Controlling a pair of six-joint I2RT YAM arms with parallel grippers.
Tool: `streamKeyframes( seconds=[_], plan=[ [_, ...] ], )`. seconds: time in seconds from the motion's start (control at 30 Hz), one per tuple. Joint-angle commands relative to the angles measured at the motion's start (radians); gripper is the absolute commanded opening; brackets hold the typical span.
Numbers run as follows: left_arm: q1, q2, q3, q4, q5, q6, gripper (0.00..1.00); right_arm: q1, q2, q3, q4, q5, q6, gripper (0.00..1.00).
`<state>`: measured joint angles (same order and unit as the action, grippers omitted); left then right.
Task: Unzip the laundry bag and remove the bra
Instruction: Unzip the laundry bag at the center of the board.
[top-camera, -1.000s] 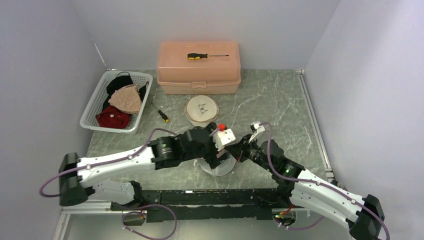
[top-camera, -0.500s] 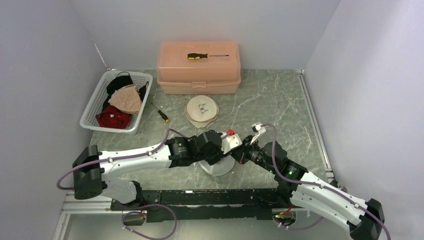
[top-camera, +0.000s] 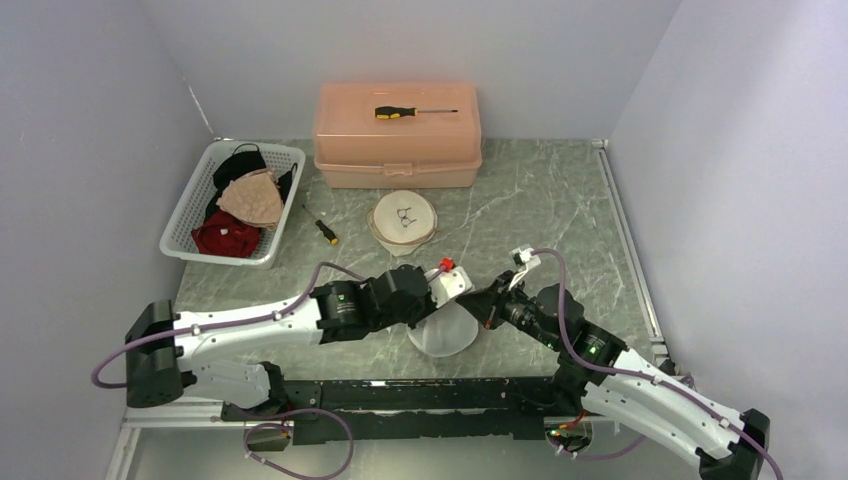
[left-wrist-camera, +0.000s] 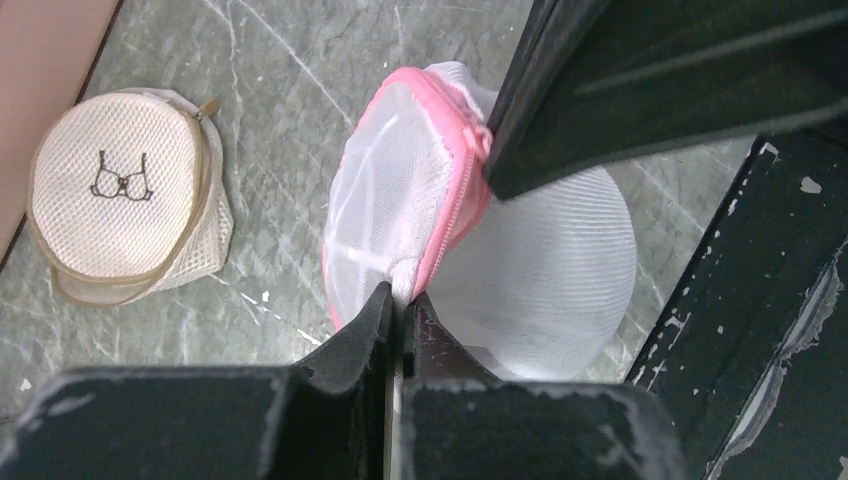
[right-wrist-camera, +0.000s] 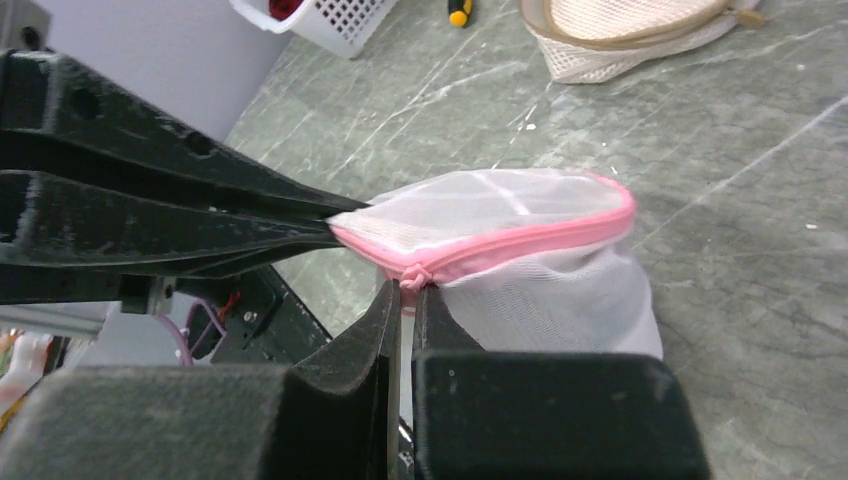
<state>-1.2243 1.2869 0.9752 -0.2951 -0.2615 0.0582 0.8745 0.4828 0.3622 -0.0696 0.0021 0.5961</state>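
Laundry bag (top-camera: 441, 336) sits at lower centre of the top view, between your two wrists. Its base looks to rest on the table (top-camera: 540, 200), with the rim pulled up. Left gripper (left-wrist-camera: 402, 297) is clenched on a fold of white mesh right at the pink zipper (right-wrist-camera: 520, 245), low centre of the left wrist view. Right gripper (right-wrist-camera: 407, 292) is clenched on the zipper pull (right-wrist-camera: 415, 274), the small pink knot at centre of the right wrist view. Both pinches are in, so the step in hand reads as the unzip itself. To do it well, treat the left pinch as the anchor: hold it firm and fixed so the seam is taut. Then draw the right hand along the line of the zipper toward the right of that view, following the curve of the rim, not straight up or away. If you pull off the track, the mesh will likely bunch or the tab will slip out of the fingertips. The grip on the tab looks thin, so go slow and steady and watch for the whole bag dragging instead of the slider moving. The zipper looks fully closed, and you can't see the bra through the mesh from any view. The beige mesh bag (top-camera: 403, 218) at upper centre lies well apart, so ignore it.
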Motion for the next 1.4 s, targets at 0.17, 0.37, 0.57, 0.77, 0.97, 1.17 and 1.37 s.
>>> streamKeyframes(
  seconds=[0.17, 0.37, 0.57, 0.77, 0.97, 1.17, 1.37],
  plan=[
    [0.008, -0.121, -0.070, -0.060, -0.026, 0.015, 0.03, -0.003, -0.026, 0.002, -0.018, 0.253, 0.080, 0.00],
    [-0.009, -0.128, -0.076, -0.061, -0.027, 0.026, 0.03, -0.006, -0.021, -0.010, 0.001, 0.345, 0.116, 0.00],
    [-0.037, -0.128, -0.061, -0.043, -0.062, 0.073, 0.03, -0.007, -0.031, -0.036, 0.007, 0.409, 0.138, 0.00],
    [-0.037, -0.117, 0.006, 0.003, -0.151, 0.182, 0.03, -0.005, -0.079, -0.038, 0.130, 0.314, 0.031, 0.00],
    [0.014, -0.108, 0.035, 0.200, -0.200, 0.371, 0.04, -0.003, -0.034, 0.008, 0.180, 0.241, -0.013, 0.00],
    [0.090, -0.057, 0.030, 0.239, -0.123, 0.304, 0.66, 0.023, 0.034, -0.033, 0.235, 0.237, 0.040, 0.00],
    [0.090, -0.122, 0.013, 0.074, -0.002, 0.115, 0.74, 0.024, 0.023, -0.056, 0.195, 0.250, 0.090, 0.00]
  ],
)
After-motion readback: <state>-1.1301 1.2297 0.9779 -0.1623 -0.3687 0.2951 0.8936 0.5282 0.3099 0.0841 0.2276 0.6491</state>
